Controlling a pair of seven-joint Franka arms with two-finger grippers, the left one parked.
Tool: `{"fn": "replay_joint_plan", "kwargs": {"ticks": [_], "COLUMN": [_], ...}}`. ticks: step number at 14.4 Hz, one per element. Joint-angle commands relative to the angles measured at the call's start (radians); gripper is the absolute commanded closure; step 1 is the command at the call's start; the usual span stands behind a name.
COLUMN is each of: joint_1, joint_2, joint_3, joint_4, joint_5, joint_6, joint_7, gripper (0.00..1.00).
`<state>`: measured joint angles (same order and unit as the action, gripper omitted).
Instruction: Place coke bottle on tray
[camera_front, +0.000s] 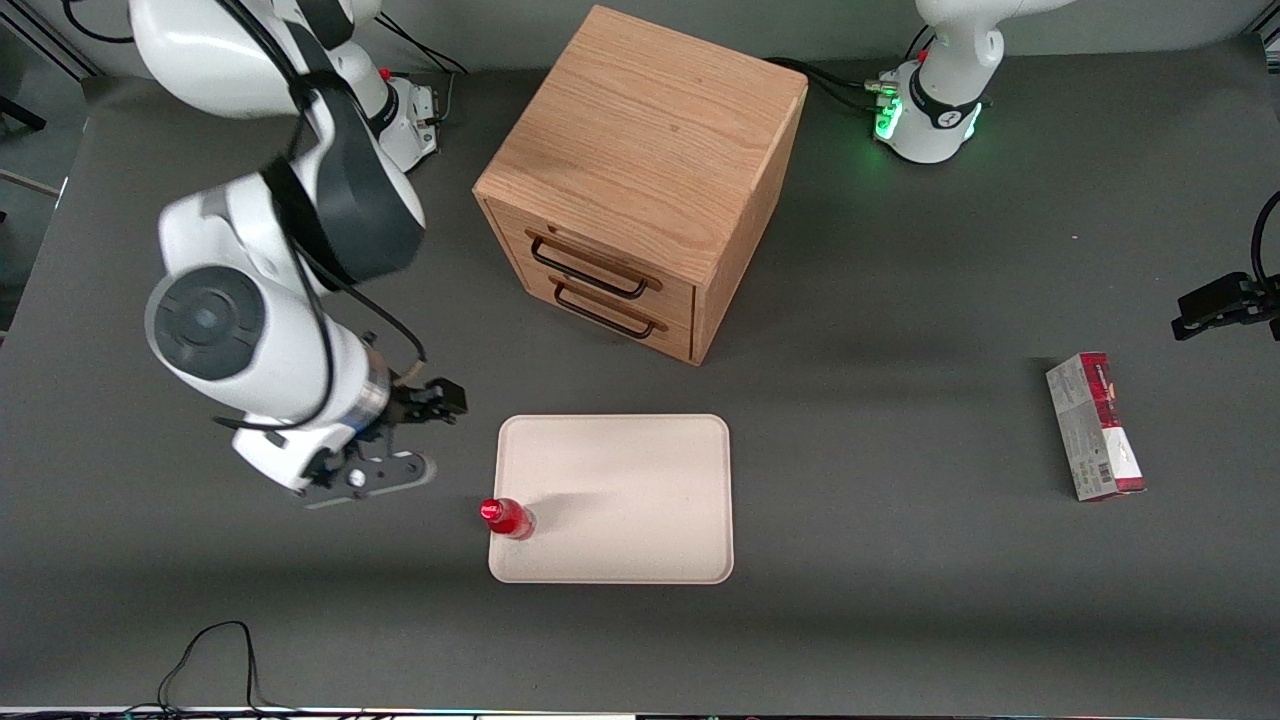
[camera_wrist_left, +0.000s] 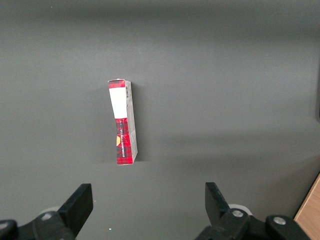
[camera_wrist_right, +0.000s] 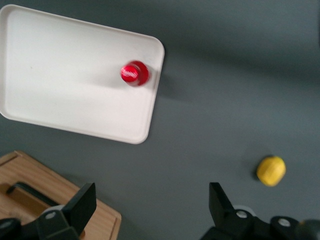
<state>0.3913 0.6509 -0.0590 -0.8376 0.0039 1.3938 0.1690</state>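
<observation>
The coke bottle (camera_front: 508, 518), small and red with a red cap, stands upright on the tray (camera_front: 630, 490), just inside the tray's rim at the working arm's end and near the corner closest to the front camera. The tray is flat, pale beige and otherwise bare. The right wrist view shows the bottle (camera_wrist_right: 134, 73) from above on the tray (camera_wrist_right: 65, 75). My gripper (camera_front: 375, 470) hangs above the table beside the tray, toward the working arm's end, apart from the bottle. In the wrist view the gripper (camera_wrist_right: 151, 195) is open and holds nothing.
A wooden two-drawer cabinet (camera_front: 640, 170) stands farther from the front camera than the tray; its edge shows in the wrist view (camera_wrist_right: 50, 195). A small yellow oval object (camera_wrist_right: 271, 170) lies on the table. A red-and-grey carton (camera_front: 1095, 425) lies toward the parked arm's end.
</observation>
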Motion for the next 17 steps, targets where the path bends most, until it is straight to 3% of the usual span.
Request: {"fn": "replay_joint_plan", "kwargs": {"ticks": [1, 4, 6, 9, 14, 17], "joint_1": [-0.044, -0.116, -0.188, -0.276, -0.345, -0.338], "joint_2": [-0.152, -0.287, -0.411, -0.569, -0.605, -0.606], "joint_3": [-0.007, -0.007, -0.005, -0.004, -0.005, -0.007], "joint_4": [-0.159, -0.297, -0.452, -0.662, -0.683, -0.681], "joint_5": [-0.001, 0.008, 0.06, 0.065, 0.047, -0.033], "joint_6": [-0.016, 0.008, 0.077, 0.174, 0.174, 0.159], "joint_7": [0.009, -0.038, -0.075, -0.132, -0.195, -0.195], "gripper": [0.0, 0.0, 0.0, 0.0, 0.0, 0.0]}}
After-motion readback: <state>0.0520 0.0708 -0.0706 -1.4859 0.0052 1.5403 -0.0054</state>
